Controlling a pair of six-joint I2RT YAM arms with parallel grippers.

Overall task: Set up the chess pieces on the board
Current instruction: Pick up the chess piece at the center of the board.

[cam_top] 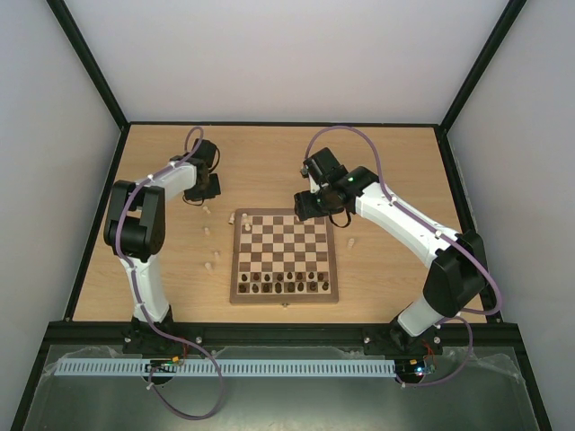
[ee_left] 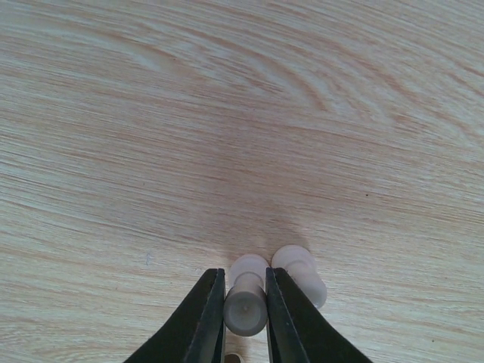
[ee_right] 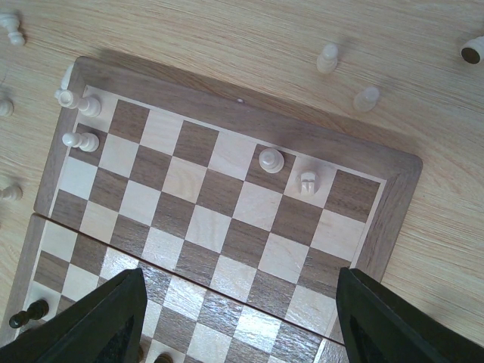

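Cream pawn lying between left gripper jaws, clamped at lower centre, second pawn just beside on the right, right gripper jaws wide apart over the board.

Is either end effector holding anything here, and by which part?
The left end effector pinches a pale chess piece across its stem; the right end effector is open and empty.

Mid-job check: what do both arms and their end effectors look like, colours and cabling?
Left arm and right arm have white shells with black joints; a lilac cable loops along each. A green light glows on the right one's wrist. The left end effector has slim tapered black fingers; the right end effector shows broad black ones.
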